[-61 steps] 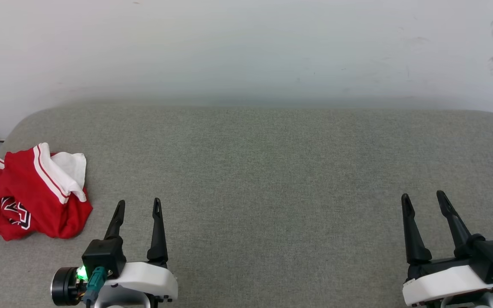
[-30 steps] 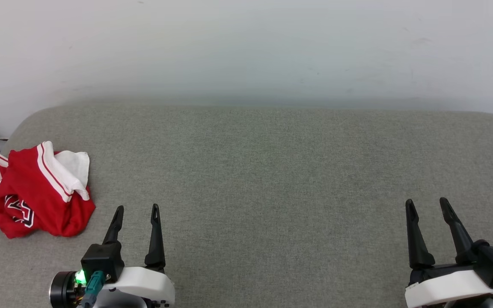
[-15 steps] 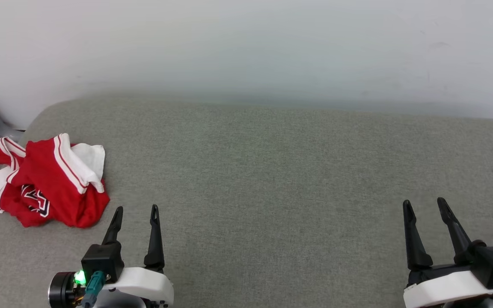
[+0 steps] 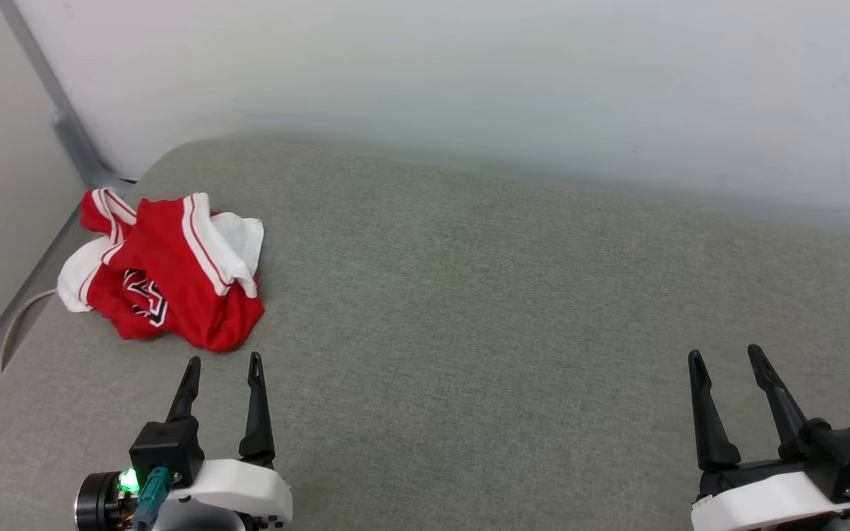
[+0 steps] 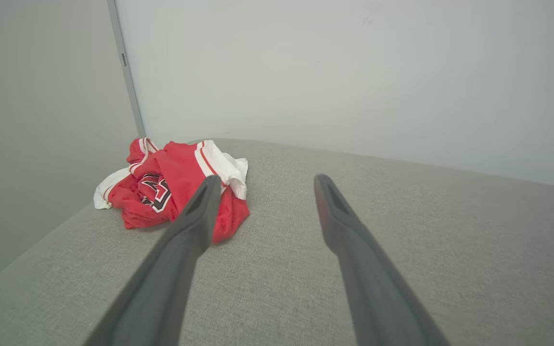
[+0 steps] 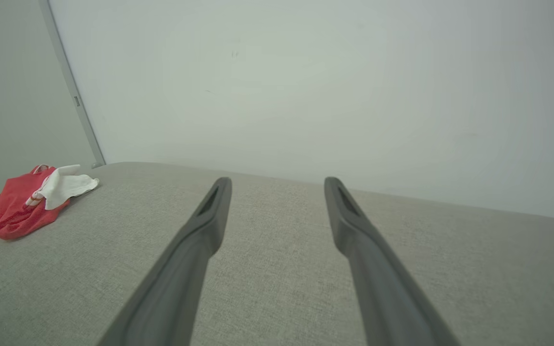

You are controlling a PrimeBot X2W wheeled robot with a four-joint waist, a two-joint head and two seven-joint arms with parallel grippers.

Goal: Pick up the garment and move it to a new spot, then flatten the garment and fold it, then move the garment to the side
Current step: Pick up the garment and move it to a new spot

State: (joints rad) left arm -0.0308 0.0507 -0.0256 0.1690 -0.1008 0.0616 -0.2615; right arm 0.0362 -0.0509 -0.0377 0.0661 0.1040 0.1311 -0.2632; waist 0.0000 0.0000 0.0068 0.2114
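Observation:
The garment, red with white sleeves and striped trim, lies crumpled near the far left corner of the grey cushioned surface. It also appears in the left wrist view as a heap and at the left edge of the right wrist view. My left gripper hovers open just short of the garment's near edge, nothing between its fingers. My right gripper stands open far to the right, over bare fabric.
A white wall backs the cushioned surface. A grey metal post rises at the left corner, with a pale side wall beyond it. A thin cable curls along the left edge of the cushion.
The camera has turned left, so the garment now sits further right and higher in the head view. Both grippers stay open at the bottom of the view.

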